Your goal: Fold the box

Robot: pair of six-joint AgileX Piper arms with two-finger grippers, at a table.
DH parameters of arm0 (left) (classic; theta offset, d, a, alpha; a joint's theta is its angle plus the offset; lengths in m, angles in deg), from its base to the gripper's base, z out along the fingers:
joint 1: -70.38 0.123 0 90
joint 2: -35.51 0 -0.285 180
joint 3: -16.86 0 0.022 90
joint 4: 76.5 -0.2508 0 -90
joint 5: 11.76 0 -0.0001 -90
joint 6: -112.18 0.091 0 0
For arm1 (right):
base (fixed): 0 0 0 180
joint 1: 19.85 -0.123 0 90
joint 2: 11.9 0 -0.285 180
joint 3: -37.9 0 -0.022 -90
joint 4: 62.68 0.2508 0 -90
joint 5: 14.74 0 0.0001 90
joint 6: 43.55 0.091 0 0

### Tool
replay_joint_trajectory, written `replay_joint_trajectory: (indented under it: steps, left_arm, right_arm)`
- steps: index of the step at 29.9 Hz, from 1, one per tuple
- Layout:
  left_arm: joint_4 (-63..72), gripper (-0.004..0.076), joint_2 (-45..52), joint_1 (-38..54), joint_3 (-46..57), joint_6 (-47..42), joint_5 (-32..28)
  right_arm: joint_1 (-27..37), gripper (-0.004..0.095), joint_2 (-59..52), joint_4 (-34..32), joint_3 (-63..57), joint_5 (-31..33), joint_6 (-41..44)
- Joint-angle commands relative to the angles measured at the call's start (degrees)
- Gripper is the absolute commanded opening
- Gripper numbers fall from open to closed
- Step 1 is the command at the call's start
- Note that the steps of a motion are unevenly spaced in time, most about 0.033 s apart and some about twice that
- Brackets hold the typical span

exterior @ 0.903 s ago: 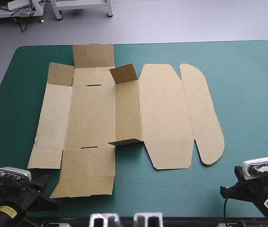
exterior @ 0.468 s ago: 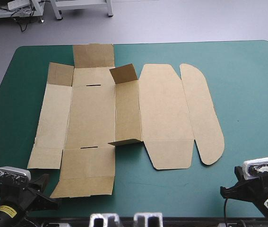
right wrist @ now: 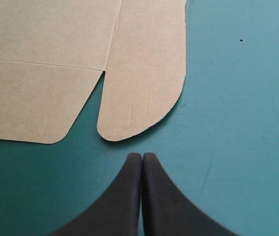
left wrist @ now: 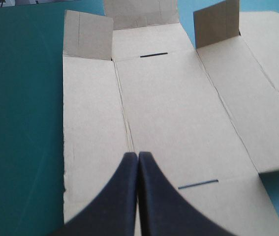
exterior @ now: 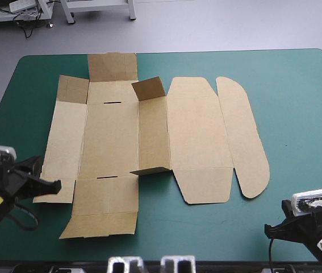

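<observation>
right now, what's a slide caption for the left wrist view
Left gripper, jaws shut, points across the mostly flat brown box on the teal-green cover, one flap standing at its far end.

1. Table [exterior: 297,114]: teal-green cover, rounded far corners, fills most of the high view.
2. Floor [exterior: 217,25]: plain pale grey beyond the table's far edge.
3. White frame legs [exterior: 70,14] stand on the floor, far left, with dark cables [exterior: 27,25] beside them.
4. Light even, shadows soft.
</observation>
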Motion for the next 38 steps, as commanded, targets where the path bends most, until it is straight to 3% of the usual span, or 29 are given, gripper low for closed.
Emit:
replay_joint_trajectory:
  steps: [1,7,12,18,22,25,33,35,38]
  left_arm:
    - [-3.26,-0.0009,-9.05,-0.12,-5.01,-5.41,-8.03]
    - [-17.91,-0.0009,-22.88,-0.12,-12.49,-16.6,-8.57]
    - [-14.08,-0.0008,-33.05,6.06,-19.69,-16.64,-5.88]
    - [12.11,-0.0006,-43.34,23.05,-24.19,-0.93,0.88]
    - [28.07,-0.0006,-48.86,32.17,-24.19,11.05,10.64]
    - [28.69,-0.0006,-52.07,33.93,-24.19,17.37,15.21]
    - [24.39,0.0,-54.36,33.93,-24.19,21.14,16.78]
    - [21.99,0.0043,-54.36,33.93,-24.19,22.43,17.19]
    - [20.78,0.0171,-54.63,33.93,-24.19,24.88,17.85]
  right_arm:
    - [-0.21,-0.0013,0.55,0.58,1.84,-3.31,-0.48]
    - [-0.21,-0.0013,0.55,0.58,1.84,-3.31,-0.48]
    - [-0.21,-0.0013,0.55,0.58,1.84,-3.31,-0.48]
    - [-0.21,-0.0013,0.55,0.58,1.84,-3.31,-0.48]
    - [-0.21,-0.0013,0.55,0.58,1.84,-3.31,-0.48]
    - [-0.21,-0.0013,0.55,0.58,1.84,-3.31,-0.48]
    - [-0.21,-0.0013,0.55,0.47,1.84,-3.31,-0.48]
    - [-0.21,-0.0013,0.55,0.47,1.84,-3.31,-0.48]
    - [-0.21,-0.0013,0.55,0.47,1.84,-3.31,-0.48]
